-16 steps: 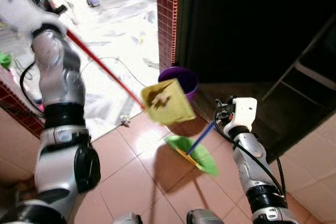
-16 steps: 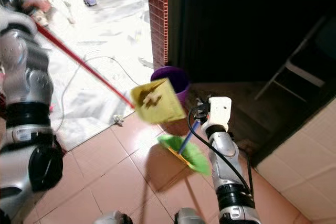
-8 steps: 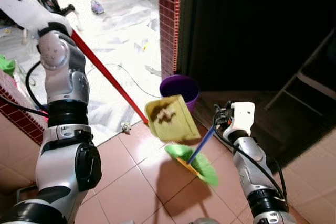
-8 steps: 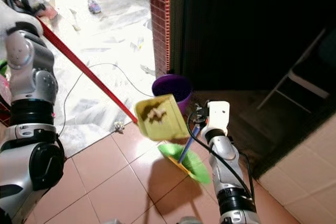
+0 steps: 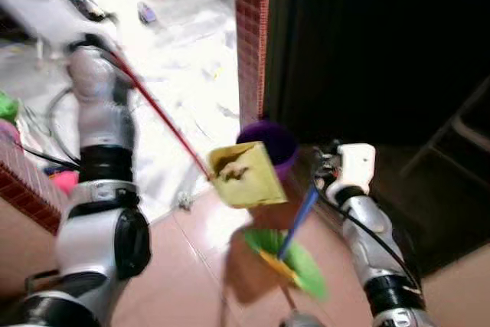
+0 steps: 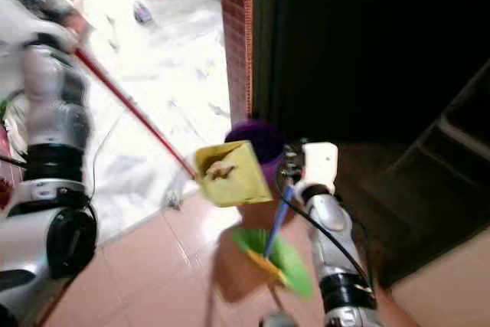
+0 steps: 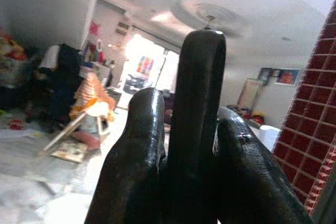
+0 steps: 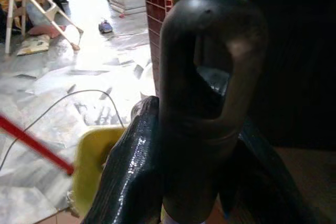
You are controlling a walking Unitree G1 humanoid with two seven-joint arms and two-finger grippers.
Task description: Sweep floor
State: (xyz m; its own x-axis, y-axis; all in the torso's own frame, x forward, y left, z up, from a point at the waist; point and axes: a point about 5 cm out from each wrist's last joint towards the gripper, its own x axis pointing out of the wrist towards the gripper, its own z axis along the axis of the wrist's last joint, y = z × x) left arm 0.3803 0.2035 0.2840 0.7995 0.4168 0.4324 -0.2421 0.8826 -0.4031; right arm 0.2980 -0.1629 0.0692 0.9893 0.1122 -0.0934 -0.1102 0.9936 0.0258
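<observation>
Left gripper [image 7: 181, 145]: your fingers are clamped on the dark grip end of the dustpan's red handle [image 5: 157, 112], arm raised.
Dustpan [image 5: 243, 176]: yellow, debris inside, held off the floor just beside the purple bin [image 5: 269, 143].
Right gripper [image 8: 202, 129]: clamped on the broom's dark handle end.
Broom [image 5: 289, 259]: blue shaft slanting down from your right gripper; green bristles on the tiled floor [image 5: 180, 266], below the dustpan.

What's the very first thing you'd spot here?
A yellow dustpan with some dirt in it hangs in the air on a long red handle, just in front of a purple bucket by the brick pillar. Below it, a green broom sits on the pink tiled floor.
</observation>
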